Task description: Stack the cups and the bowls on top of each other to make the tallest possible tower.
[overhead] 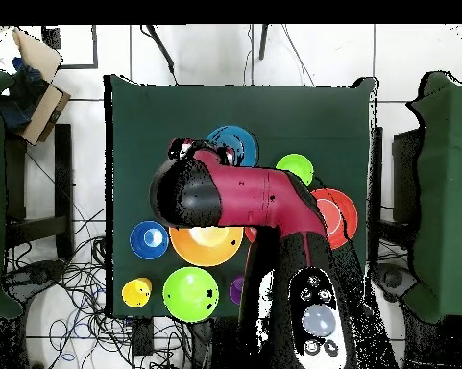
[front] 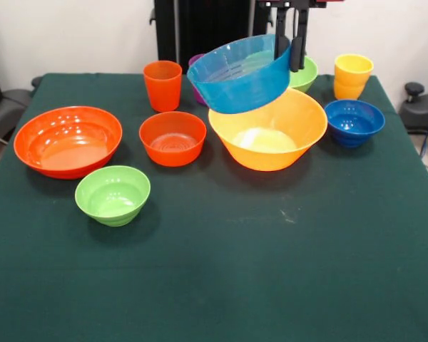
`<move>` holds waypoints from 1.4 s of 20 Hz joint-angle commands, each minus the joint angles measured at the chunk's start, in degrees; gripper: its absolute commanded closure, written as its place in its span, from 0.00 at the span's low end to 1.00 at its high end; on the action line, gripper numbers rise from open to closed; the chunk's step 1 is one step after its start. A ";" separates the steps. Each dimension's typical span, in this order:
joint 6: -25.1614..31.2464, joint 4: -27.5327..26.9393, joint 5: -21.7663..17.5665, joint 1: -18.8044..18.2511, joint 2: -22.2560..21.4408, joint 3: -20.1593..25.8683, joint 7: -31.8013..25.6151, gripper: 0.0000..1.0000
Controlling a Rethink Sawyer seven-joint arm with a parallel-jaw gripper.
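Gripper [front: 291, 53] grips light blue bowl [front: 239, 77] (rim seemingly pinched), tilted mouth-leftward

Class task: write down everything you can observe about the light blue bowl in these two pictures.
The light blue bowl is large, round, glossy and looks like plastic, with faint rings inside. It is lifted off the table and tilted, its opening facing up and towards the camera. The hand pinches its rim, one finger inside and one outside. It hangs over bare cloth, on the front camera's side of the large yellow-orange bowl; they do not touch. From overhead it shows beside the arm.
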 commanded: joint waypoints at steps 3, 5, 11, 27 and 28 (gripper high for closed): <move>20.20 -2.50 0.93 -0.46 6.08 0.98 1.71 1.00; 18.47 -4.92 -0.09 0.56 9.39 0.32 3.00 1.00; 12.18 -12.59 -1.06 3.55 19.27 -1.87 7.96 1.00; 16.88 -29.40 3.28 13.19 29.26 -12.61 16.98 1.00; 17.05 -30.18 3.54 13.23 29.85 -12.84 16.90 1.00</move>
